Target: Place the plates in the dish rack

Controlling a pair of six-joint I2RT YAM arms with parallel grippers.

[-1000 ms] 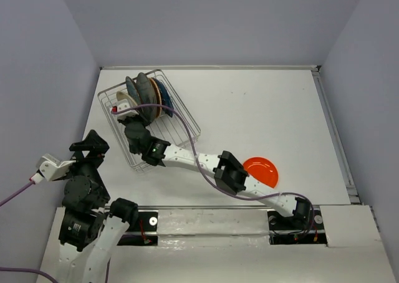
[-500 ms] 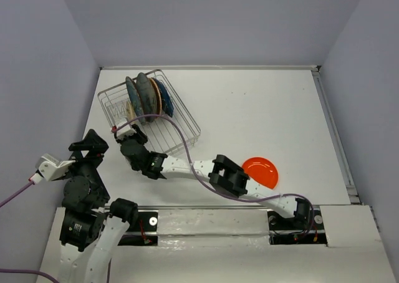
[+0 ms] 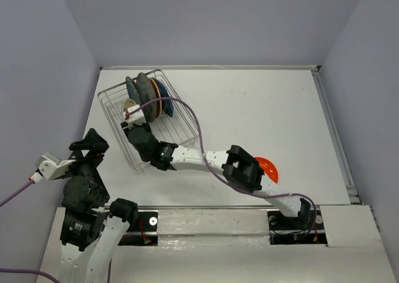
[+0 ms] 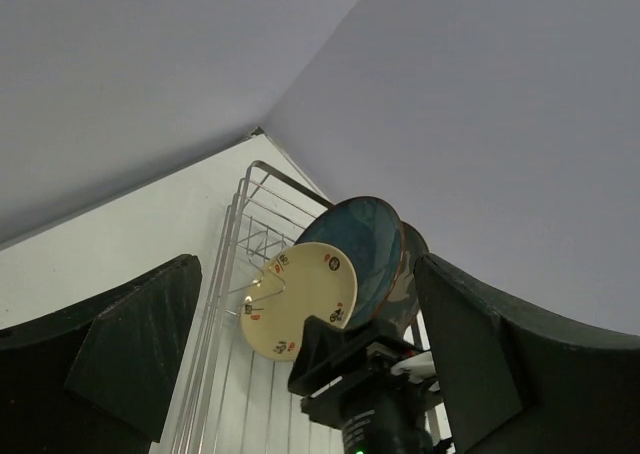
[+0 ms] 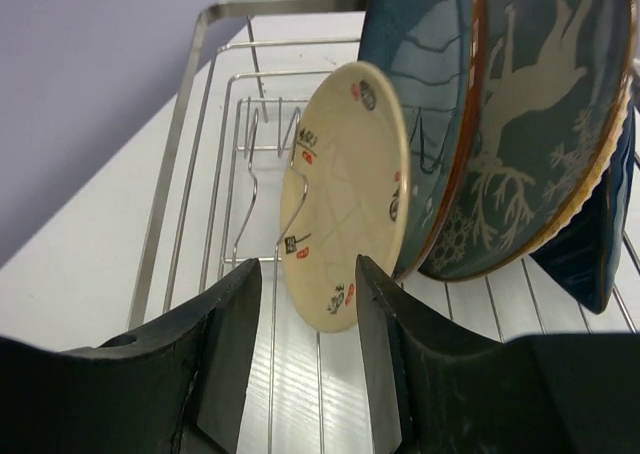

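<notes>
Right gripper (image 5: 308, 274): 2 dark fingers (image 5: 215, 364) at the bottom edge, jaws parted with a clear gap.
Cream plate (image 5: 340, 204): stands on edge in the rack, just in front of the teal plate. Small red and dark marks ring its rim. Its lower edge shows in the gap between the fingers; contact with them cannot be told.
Teal plate (image 5: 420, 74): upright, brown rim.
Grey plate (image 5: 550, 104): upright, close against the teal plate, with a pale deer and snowflakes.
Navy plate (image 5: 600, 244): furthest right, partly hidden by the grey plate.
Rack (image 5: 190, 104): silver wire, raised rim bar at left, upright tines left of the cream plate.
Table (image 5: 80, 274): white, left of the rack.
</notes>
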